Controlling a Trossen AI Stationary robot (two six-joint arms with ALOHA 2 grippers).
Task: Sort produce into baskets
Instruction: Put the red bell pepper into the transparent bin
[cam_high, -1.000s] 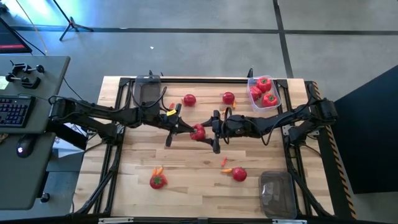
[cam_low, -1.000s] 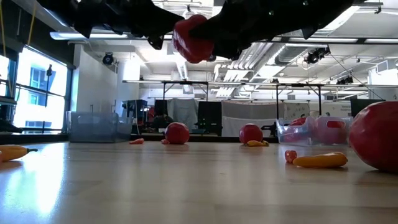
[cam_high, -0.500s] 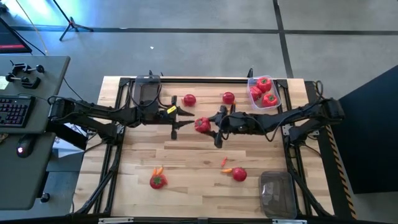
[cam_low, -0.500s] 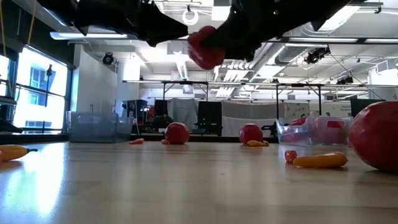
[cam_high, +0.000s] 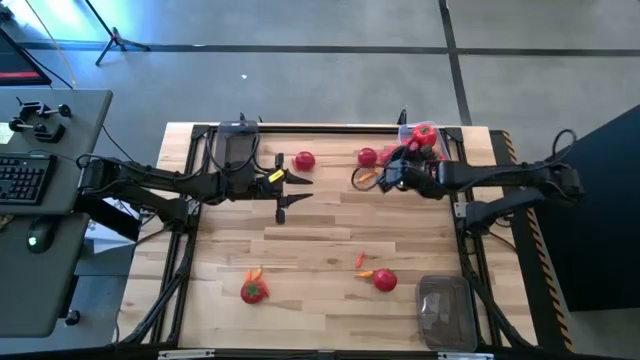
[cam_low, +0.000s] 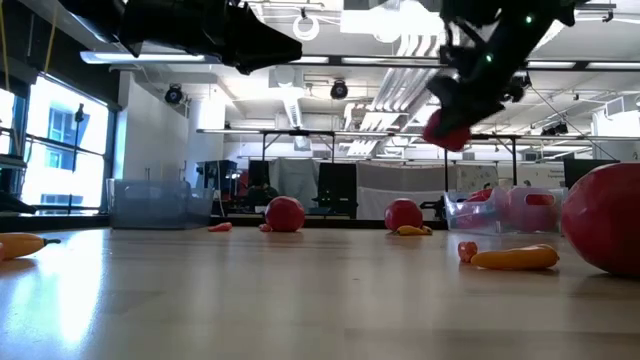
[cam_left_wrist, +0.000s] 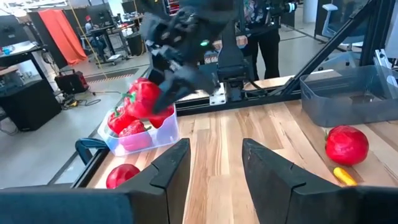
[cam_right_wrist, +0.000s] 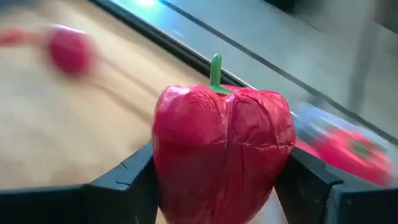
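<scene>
We read no brand or writing anywhere. On the counter (cam_high: 300, 250), the basket (cam_high: 447, 148) of peppers sits at the far right corner. Beside it, our right gripper (cam_right_wrist: 217, 180) clamps a red pepper (cam_right_wrist: 221, 146) in its jaws. Our left gripper (cam_high: 290, 190) waits mid-counter, jaws apart, empty.

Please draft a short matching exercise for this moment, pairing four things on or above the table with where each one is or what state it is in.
Things:
1. red pepper
2. left tool
3. far-right basket
4. near-right basket

Places or states:
A. open and holding nothing, above the table's middle
B. already holds red peppers
C. clamped in the right tool, above the table
D. holds no produce that shows

Pairs: 1-C, 2-A, 3-B, 4-D
</scene>
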